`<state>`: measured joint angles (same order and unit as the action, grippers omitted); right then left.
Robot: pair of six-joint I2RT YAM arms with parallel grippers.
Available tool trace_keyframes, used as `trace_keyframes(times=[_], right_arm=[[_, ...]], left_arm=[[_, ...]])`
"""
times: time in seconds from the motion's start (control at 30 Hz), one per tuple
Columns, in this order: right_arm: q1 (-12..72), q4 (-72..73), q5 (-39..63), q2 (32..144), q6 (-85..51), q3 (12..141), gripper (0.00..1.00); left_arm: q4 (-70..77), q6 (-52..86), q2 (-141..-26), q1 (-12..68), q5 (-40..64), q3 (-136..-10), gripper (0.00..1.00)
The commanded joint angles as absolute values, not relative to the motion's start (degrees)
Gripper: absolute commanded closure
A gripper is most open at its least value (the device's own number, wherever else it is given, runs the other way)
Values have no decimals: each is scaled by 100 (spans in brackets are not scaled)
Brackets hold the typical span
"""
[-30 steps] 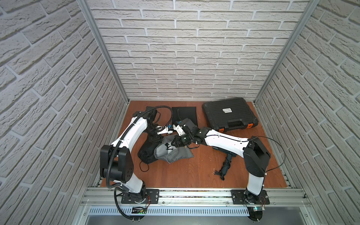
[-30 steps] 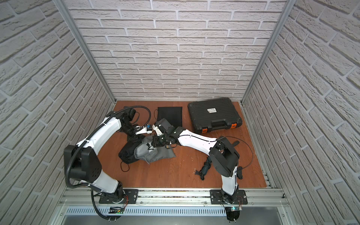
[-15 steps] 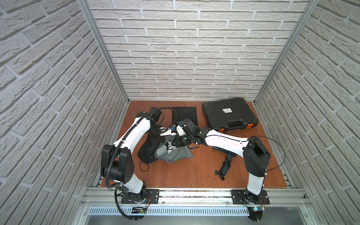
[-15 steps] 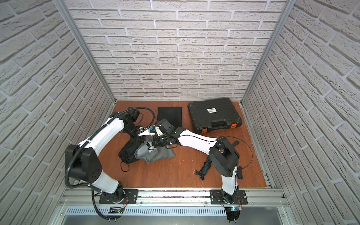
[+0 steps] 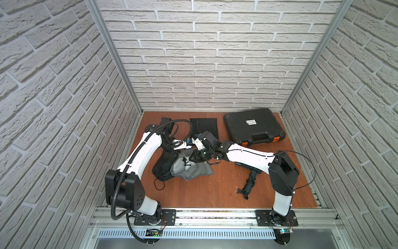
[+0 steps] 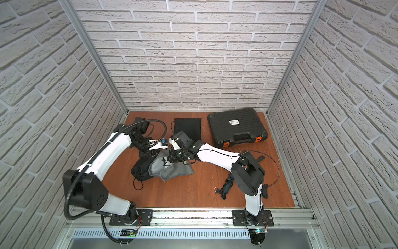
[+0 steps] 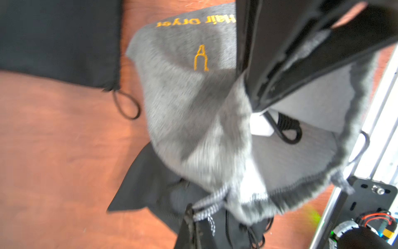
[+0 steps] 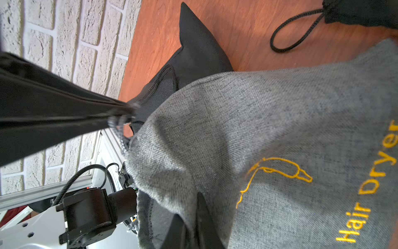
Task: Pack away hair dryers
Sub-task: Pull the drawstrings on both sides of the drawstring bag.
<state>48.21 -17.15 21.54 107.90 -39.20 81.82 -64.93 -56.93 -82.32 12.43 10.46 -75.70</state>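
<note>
Free passage: the bare table [image 5: 204, 194] along the front, between the black pouch [image 5: 161, 170] and the dryer [image 5: 251, 180]. The left arm [image 5: 146, 151] and right arm [image 5: 247, 155] meet over the grey pouch [image 5: 193, 171], blocking the centre; case [image 5: 252, 127] and flat pouch [image 5: 206, 127] occupy the back.

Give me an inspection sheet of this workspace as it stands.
Surface: reddish wooden tabletop.
Job's things: dark hair dryer lies cord-wrapped, partly under the right arm; white item with black cord, likely a dryer, sits inside the grey pouch.
Clutter: filled black pouch touching the grey one; flat black pouch and closed hard case at the back.
Grippers: right gripper jaws shut on the grey pouch's rim; left gripper at its drawstring, grip unclear.
Cables: black hose loops over the left arm; thin cable arcs off the right arm.
Surroundings: white brick walls; metal rail in front.
</note>
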Motion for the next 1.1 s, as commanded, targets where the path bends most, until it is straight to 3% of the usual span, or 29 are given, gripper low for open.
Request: trace_keyframes(times=[0.0, 0.47, 0.77, 1.07], right_arm=[[4833, -1585, 2250, 10707, -3933, 8153, 83], [4964, -1775, 2072, 10099, -3713, 8020, 44], [5078, -2198, 1918, 9704, -3413, 8177, 46], [6335, -2894, 58, 9231, -3197, 7650, 55]], left_arm=[[-6622, -5413, -7915, 1195, 836, -7550, 100], [-6285, -4661, -7710, 1248, 649, -7368, 100], [-6116, -4359, -7750, 1244, 509, -7430, 100], [-6167, -4059, -7828, 1221, 619, -7556, 100]])
